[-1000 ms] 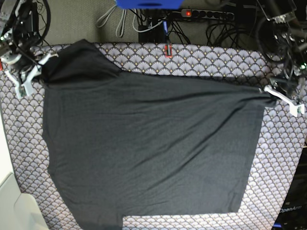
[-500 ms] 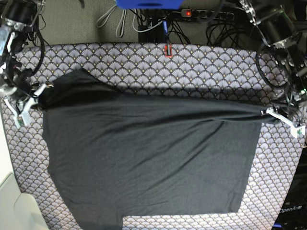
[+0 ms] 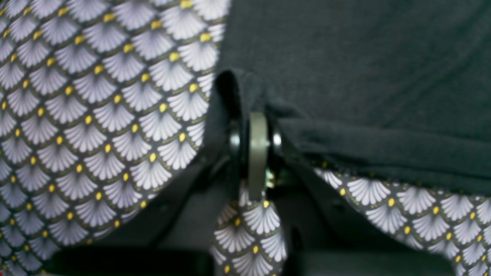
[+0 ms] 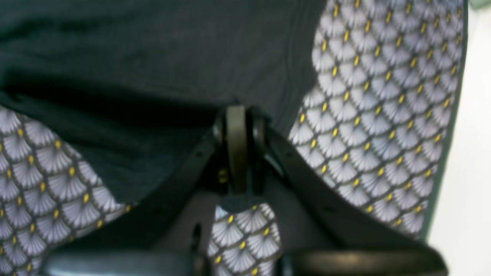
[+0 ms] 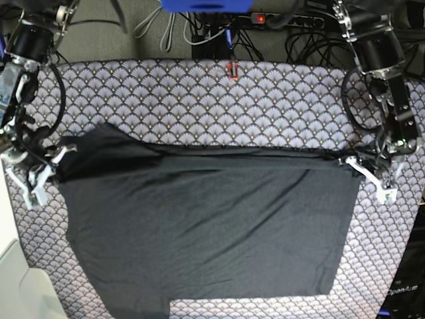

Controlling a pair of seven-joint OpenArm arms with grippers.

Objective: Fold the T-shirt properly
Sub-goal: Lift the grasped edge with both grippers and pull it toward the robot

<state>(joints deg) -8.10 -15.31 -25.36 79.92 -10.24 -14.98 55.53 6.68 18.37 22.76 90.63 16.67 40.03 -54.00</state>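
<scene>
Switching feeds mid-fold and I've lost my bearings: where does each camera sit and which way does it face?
Base: overhead, facing down on the T-shirt and tablecloth; both arms show.
Left wrist: behind the left claw, shut on the T-shirt's edge.
Right wrist: behind the right claw, likewise.
All views share shirt and tablecloth.

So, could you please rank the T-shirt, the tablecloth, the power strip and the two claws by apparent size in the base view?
1. tablecloth
2. T-shirt
3. left claw and right claw: these look alike, so no ranking between them
4. power strip, partly hidden by cables.
</scene>
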